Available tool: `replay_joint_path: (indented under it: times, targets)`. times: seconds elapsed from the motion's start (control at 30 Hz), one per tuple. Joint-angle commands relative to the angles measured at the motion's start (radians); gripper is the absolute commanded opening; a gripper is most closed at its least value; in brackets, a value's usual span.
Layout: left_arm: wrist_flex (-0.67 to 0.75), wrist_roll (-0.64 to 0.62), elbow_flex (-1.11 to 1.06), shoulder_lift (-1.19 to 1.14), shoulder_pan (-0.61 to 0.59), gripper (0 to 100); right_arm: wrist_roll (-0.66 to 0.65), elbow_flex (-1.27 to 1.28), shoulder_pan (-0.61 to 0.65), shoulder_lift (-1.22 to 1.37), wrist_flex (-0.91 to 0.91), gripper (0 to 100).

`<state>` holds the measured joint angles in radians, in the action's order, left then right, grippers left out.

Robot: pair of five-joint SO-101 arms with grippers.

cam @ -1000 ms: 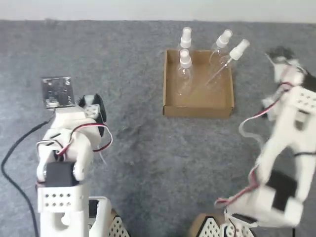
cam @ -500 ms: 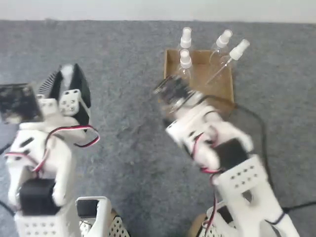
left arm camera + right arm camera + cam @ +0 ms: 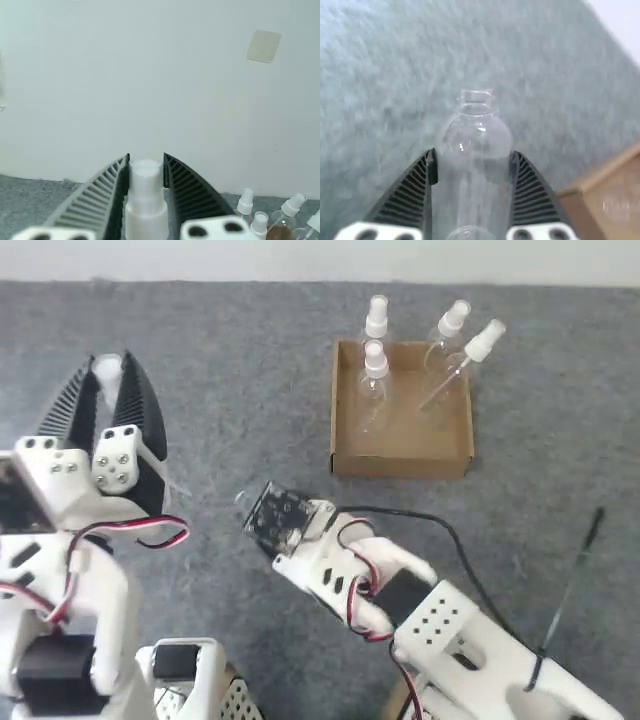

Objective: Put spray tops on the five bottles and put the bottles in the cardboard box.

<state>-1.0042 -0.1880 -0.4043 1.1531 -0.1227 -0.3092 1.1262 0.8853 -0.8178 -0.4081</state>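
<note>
My left gripper is up at the table's left, shut on a white spray top. The left wrist view has that spray top upright between the black fingers. A clear bottle with a bare open neck is held in my right gripper, above the grey carpet. The right arm lies low across the front middle, its gripper under the wrist board. At the back stands the cardboard box, holding several clear bottles with white spray tops.
Grey carpet covers the table between the arms and the box. A corner of the box lies close beside the held bottle. The capped bottles stand off to one side of the spray top. A black cable trails from the right arm.
The right arm has swung from the table's right edge to the front middle. The left gripper has risen from a folded pose and now points toward the far side.
</note>
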Motion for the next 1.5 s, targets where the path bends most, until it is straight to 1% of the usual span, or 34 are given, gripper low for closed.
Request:
replay_joint_path:
  times: [0.0,0.07,0.13,0.23,0.4,0.5,0.7,0.77,0.83,0.97,1.07,1.23,1.33,1.47]
  targets:
    - [0.005,-0.057,0.027,0.000,0.000,1,0.012,0.091,0.012,-0.082,0.300,0.6]
    - [0.031,-0.074,0.001,-0.012,0.000,1,0.020,0.143,0.008,-0.105,0.384,0.6]
    - [0.060,-0.086,-0.021,-0.038,0.000,1,0.064,0.180,0.008,-0.130,0.423,0.6]
    - [0.072,-0.115,-0.028,-0.092,0.014,1,0.109,0.203,0.007,-0.163,0.427,0.6]
    - [0.074,-0.115,-0.027,-0.124,0.121,1,0.110,0.229,-0.013,-0.182,0.427,0.6]
    - [0.074,-0.115,-0.031,-0.129,0.149,1,0.110,0.238,-0.013,-0.183,0.427,0.6]
    - [0.098,-0.106,0.030,-0.129,0.147,1,0.110,0.238,-0.013,-0.176,0.427,0.6]
    - [0.095,-0.077,0.051,-0.129,0.147,1,0.110,0.238,-0.013,-0.180,0.426,0.6]
    - [0.100,-0.055,0.056,-0.129,0.147,1,0.110,0.239,-0.013,-0.180,0.426,0.6]
    - [0.097,-0.051,0.050,-0.130,0.137,1,0.110,0.249,-0.013,-0.183,0.426,0.6]
    - [0.104,-0.057,0.008,-0.130,0.133,1,0.110,0.249,-0.013,-0.183,0.426,0.6]
    - [0.178,-0.058,-0.119,-0.130,0.143,1,0.110,0.249,-0.013,-0.183,0.426,0.6]
    - [0.192,-0.060,-0.186,-0.129,0.147,1,0.114,0.250,-0.013,-0.183,0.426,0.6]
    - [0.187,-0.060,-0.277,-0.120,0.207,1,0.118,0.250,-0.015,-0.183,0.426,0.6]
